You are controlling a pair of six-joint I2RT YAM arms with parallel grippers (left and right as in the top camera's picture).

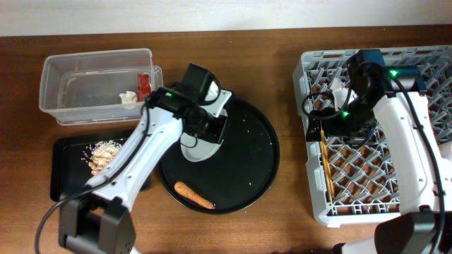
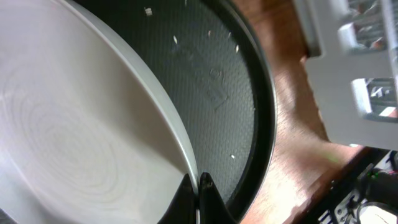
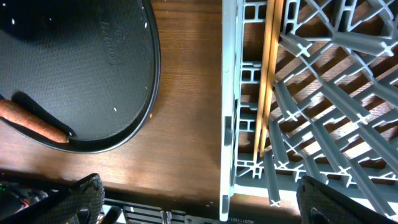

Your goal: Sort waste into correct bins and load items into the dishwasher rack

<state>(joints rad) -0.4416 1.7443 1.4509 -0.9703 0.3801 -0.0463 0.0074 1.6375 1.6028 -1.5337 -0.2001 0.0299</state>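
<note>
My left gripper (image 1: pixel 210 128) is shut on the rim of the round grey plate (image 1: pixel 200 149), which is tilted over the large round black tray (image 1: pixel 254 169). In the left wrist view the jaws (image 2: pixel 199 185) pinch the plate's edge (image 2: pixel 74 124). An orange carrot (image 1: pixel 194 195) lies at the tray's front; it also shows in the right wrist view (image 3: pixel 34 121). My right gripper (image 3: pixel 205 202) is open and empty over the left edge of the grey dishwasher rack (image 1: pixel 424 204), above the wooden chopsticks (image 1: pixel 326 169) lying in it (image 3: pixel 266 81). Bowl and cups are not visible.
The clear tub (image 1: pixel 53 85) at the back left holds the red wrapper (image 1: pixel 143 85) and white paper (image 1: pixel 128 99). The flat black tray (image 1: pixel 63 169) in front of it holds beige crumbs (image 1: pixel 104 152).
</note>
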